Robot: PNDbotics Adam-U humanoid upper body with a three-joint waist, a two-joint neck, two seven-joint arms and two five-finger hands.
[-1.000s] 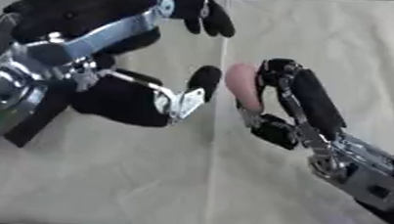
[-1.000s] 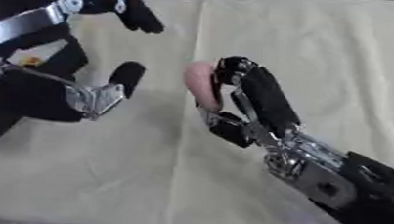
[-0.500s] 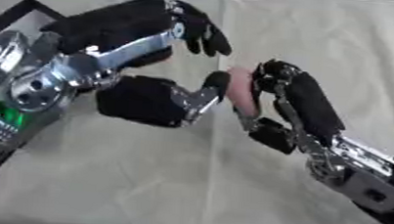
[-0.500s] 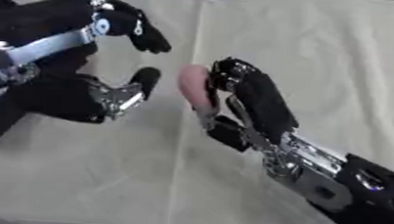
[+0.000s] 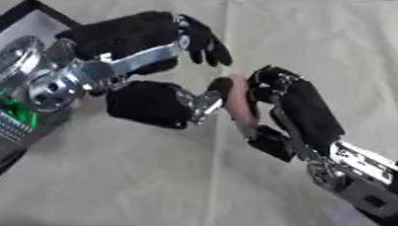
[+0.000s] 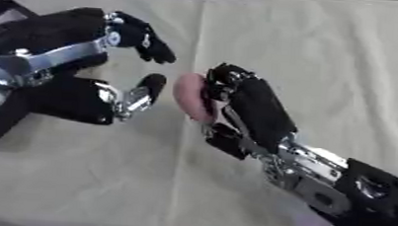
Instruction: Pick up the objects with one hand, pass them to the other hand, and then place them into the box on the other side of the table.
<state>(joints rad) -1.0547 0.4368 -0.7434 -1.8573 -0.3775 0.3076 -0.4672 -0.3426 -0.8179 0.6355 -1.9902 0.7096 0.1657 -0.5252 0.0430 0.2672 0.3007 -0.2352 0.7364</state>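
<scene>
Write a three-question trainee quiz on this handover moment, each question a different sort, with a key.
1. True or false: the right hand holds the pink object.
2. The left hand is: A) open beside the pink object, B) curled round it, C) flat on the cloth.
3. Fill in: the dark box edge shows at the view's upper ____ corner.

Key: 1 true; 2 A; 3 left.

A pale cloth covers the table; perhaps a box at left.
</scene>
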